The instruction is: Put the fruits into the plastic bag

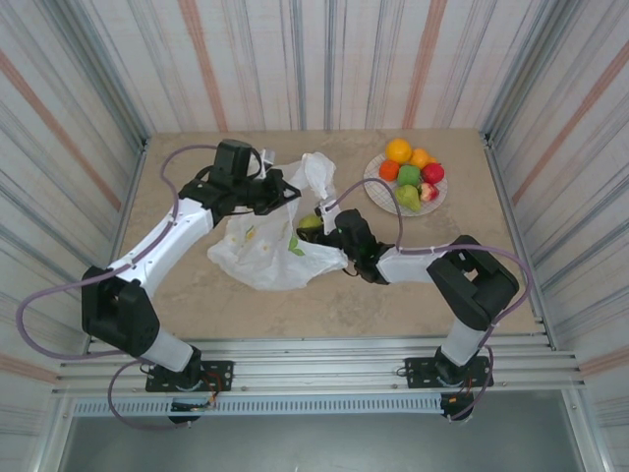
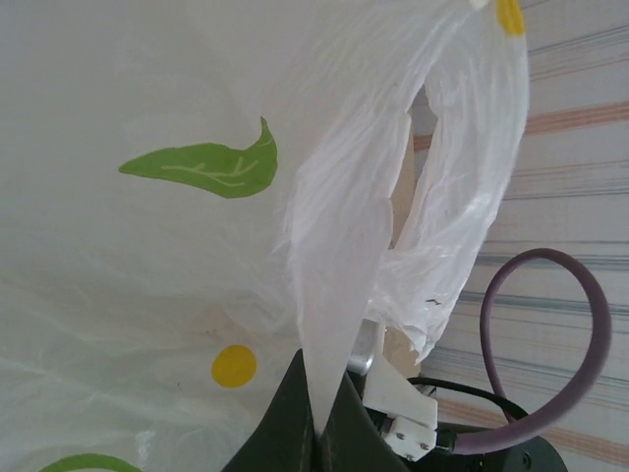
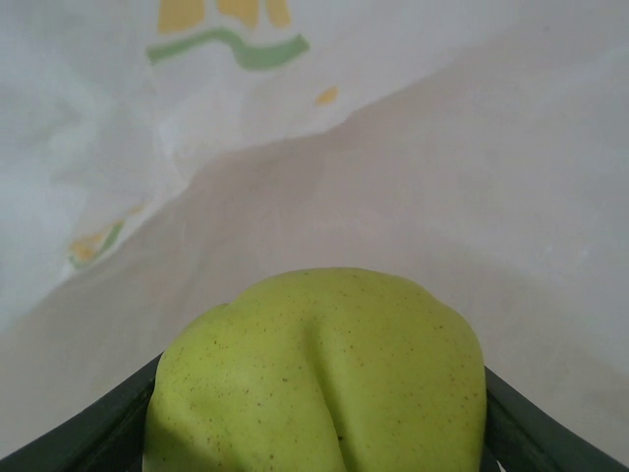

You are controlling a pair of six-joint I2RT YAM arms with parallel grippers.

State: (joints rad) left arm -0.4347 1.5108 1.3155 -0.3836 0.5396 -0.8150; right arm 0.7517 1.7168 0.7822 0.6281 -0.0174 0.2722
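Note:
The plastic bag [image 1: 263, 248] lies crumpled on the table, white with lemon and leaf prints. My left gripper [image 1: 282, 191] is shut on a raised strip of the plastic bag [image 2: 339, 246] at its far edge, pinched between dark fingers [image 2: 280, 428]. My right gripper [image 1: 322, 226] is at the bag's right opening, shut on a green fruit [image 1: 309, 222]. In the right wrist view this speckled green fruit [image 3: 314, 379] sits between the fingers [image 3: 88, 438], with the bag's plastic [image 3: 413, 167] all around it. More fruits stay on the plate: oranges [image 1: 398, 149], a red apple [image 1: 432, 173] and a green pear [image 1: 408, 198].
The round checked plate [image 1: 372, 181] stands at the back right of the table. Striped walls [image 1: 88, 118] close in the table on three sides. A purple cable [image 2: 550, 344] loops beside the left wrist.

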